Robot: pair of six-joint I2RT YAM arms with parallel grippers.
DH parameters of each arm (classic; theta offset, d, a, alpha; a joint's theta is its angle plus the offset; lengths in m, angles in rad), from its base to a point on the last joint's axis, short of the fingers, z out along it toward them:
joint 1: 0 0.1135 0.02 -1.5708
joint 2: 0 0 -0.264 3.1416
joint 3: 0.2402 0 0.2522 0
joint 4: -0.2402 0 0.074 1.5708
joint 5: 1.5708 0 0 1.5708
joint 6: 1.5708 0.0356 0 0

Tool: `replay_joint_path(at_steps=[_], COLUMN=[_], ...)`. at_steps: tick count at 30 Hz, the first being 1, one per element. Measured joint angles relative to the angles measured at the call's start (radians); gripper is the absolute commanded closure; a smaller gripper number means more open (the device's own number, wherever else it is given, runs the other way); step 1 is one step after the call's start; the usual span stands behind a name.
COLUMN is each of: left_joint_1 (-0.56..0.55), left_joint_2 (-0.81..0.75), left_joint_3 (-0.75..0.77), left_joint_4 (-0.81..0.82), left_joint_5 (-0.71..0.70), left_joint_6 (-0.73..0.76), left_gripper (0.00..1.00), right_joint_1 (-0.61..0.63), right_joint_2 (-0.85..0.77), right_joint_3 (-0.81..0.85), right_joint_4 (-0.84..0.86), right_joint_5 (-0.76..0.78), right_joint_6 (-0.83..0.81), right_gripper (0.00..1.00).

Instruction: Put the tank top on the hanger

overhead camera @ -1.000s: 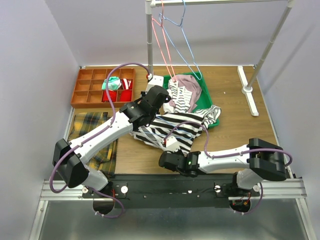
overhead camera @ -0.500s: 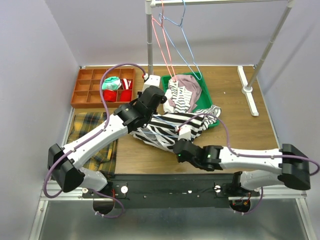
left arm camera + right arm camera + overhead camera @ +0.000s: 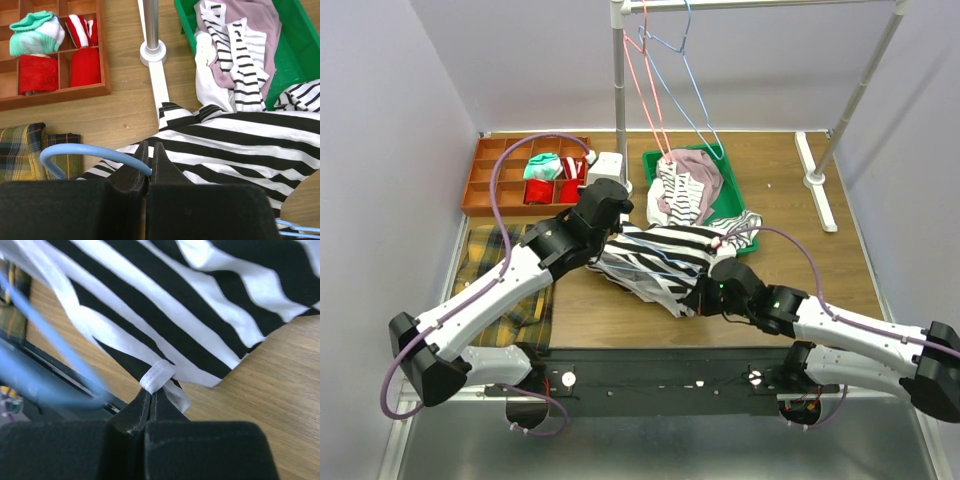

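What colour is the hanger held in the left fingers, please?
The hanger is light blue; left wrist view.

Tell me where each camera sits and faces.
Top external: above and behind, looking down at the table; left arm and right arm show.
Left wrist: behind the left fingers, shut on the hanger, facing down and away.
Right wrist: behind the right fingers, facing the tank top they pinch by a strap.
All share the tank top.

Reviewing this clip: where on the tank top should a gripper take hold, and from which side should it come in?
The narrow white band at the tank top's near edge, approached from the robot's side, low over the table. It bunches up off the wood, thin enough to pinch; the right gripper is shut on it there.
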Motion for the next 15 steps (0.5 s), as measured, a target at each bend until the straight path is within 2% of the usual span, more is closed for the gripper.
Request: replay_joint_path(at_steps=[7, 15], left_joint_1=[0.0, 0.0], left_joint_2=[-0.081, -0.106], left_joint_3=[-0.045, -0.093], left_joint_4=[0.009, 0.012], left_joint_5=[0.0, -0.03], left_joint_6=[0.031, 0.056], left_gripper=[1.0, 1.0], right_joint_1=[-0.196, -0.399], right_joint_2=[-0.014, 0.005], right_joint_3=[-0.008, -0.006], right_joint_4=[0.03, 0.058], right_joint_5=[-0.19, -0.44], right_joint_6=[0.019, 0.017], right_gripper=[0.99, 0.99])
